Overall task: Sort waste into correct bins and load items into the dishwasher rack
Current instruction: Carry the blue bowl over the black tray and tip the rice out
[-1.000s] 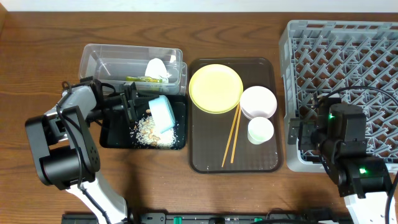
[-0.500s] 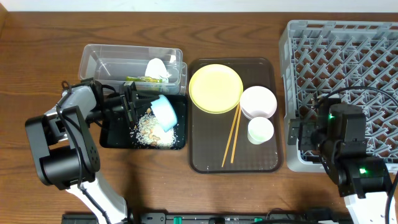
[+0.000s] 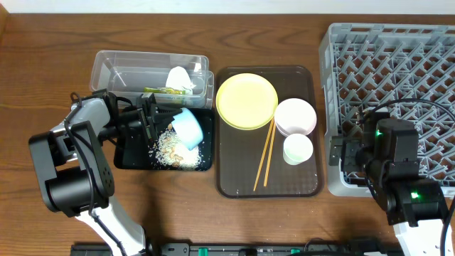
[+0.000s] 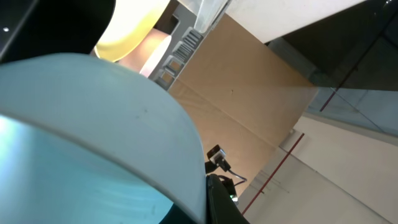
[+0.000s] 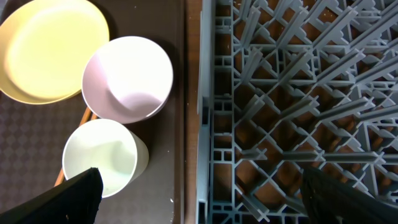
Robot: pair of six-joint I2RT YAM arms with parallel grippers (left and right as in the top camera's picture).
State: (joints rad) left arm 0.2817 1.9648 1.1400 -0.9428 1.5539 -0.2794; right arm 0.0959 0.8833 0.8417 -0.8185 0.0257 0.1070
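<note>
The grey plastic lattice dishwasher rack (image 3: 398,64) lies just beside the right fingers (image 5: 211,199), which are spread and empty, and well apart from the left fingers (image 3: 151,117). The left fingers are clamped on the smooth, round light blue bowl (image 3: 188,128). The bowl is tipped on its side above the shallow black tray (image 3: 128,160), with the granular rice scraps (image 3: 170,149) directly below it.

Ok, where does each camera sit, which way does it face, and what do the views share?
Overhead: above the table, facing straight down; left arm, right arm show.
Left wrist: left arm, facing sideways past the blue bowl in its hand.
Right wrist: right arm, facing down on rack edge, pink bowl, cup; fingertips at bottom corners.
Shared: yellow plate, all three.
</note>
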